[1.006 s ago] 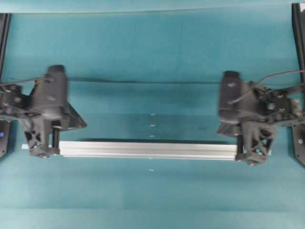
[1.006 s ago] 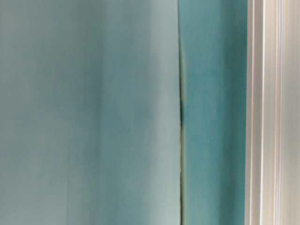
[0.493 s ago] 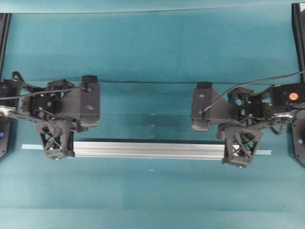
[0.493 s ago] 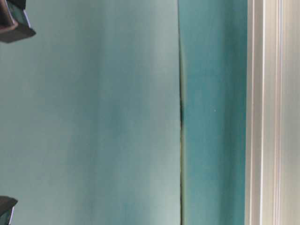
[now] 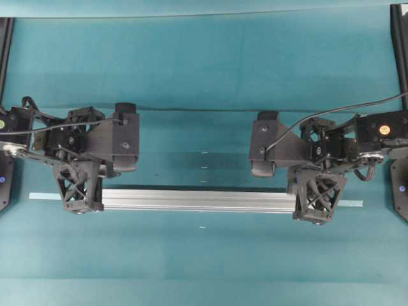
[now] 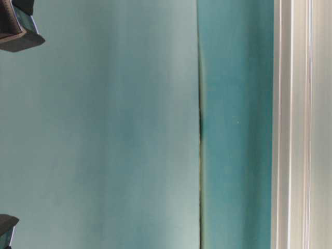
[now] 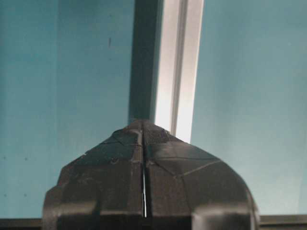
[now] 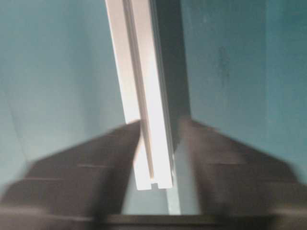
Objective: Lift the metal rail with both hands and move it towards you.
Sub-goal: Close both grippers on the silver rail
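Observation:
The metal rail (image 5: 197, 199) lies across the table's middle, on the teal mat. My left gripper (image 5: 80, 205) hangs over its left end. In the left wrist view the left gripper (image 7: 144, 123) is shut with nothing between the fingers, and the rail (image 7: 175, 72) runs on beyond the tips, slightly to their right. My right gripper (image 5: 315, 213) covers the rail's right end. In the blurred right wrist view the right gripper (image 8: 160, 122) is open, one finger on each side of the rail's cut end (image 8: 153, 177).
A thin pale-teal tape strip (image 5: 44, 196) lies under the rail and sticks out past both ends. Small white marks (image 5: 204, 167) dot the mat behind the rail. Black frame posts (image 5: 400, 38) stand at both table edges. In the table-level view, gripper parts (image 6: 18, 31) show at the left.
Both grippers have turned and moved down a little. The rail has not moved.

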Robot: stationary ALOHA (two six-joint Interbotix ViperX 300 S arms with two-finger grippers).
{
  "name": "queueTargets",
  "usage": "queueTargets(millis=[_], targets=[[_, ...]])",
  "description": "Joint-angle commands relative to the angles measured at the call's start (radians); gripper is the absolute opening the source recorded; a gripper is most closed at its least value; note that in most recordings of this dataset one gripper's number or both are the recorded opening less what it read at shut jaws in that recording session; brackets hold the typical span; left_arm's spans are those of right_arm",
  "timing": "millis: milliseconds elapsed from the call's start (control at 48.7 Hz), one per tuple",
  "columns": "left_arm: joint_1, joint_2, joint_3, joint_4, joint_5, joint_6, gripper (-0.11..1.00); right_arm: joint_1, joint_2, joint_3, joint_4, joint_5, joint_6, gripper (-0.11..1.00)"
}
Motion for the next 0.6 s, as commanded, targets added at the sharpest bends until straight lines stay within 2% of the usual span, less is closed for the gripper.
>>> queueTargets(millis=[0,82,144,226,328,390,575], targets=[[-0.005,-0.006,-0.006,0.003,-0.003,0.003,0.09,0.003,0.002,0.003,0.003,-0.014,-0.002,0.61],[-0.005,-0.003,0.003,0.003,-0.003,-0.003,0.27,0.006,0.003,0.012,0.002,-0.034,-0.006,0.84],[-0.011,-0.002,0.006,0.003,-0.006,-0.002,0.45,0.015,0.003,0.021,-0.011,-0.052,-0.008,0.95],[-0.028,0.006,0.012,0.003,-0.012,0.002,0.71,0.031,0.003,0.034,-0.032,-0.075,-0.008,1.0],[-0.037,0.026,0.02,0.003,-0.014,-0.003,0.94,0.037,0.003,0.046,-0.034,-0.084,-0.005,1.0],[-0.043,0.038,0.02,0.003,-0.015,-0.006,0.99,0.037,0.005,0.052,-0.034,-0.086,-0.003,1.0],[-0.044,0.075,0.026,0.003,-0.06,-0.017,0.98,0.043,0.017,0.054,-0.034,-0.097,-0.003,1.0]])
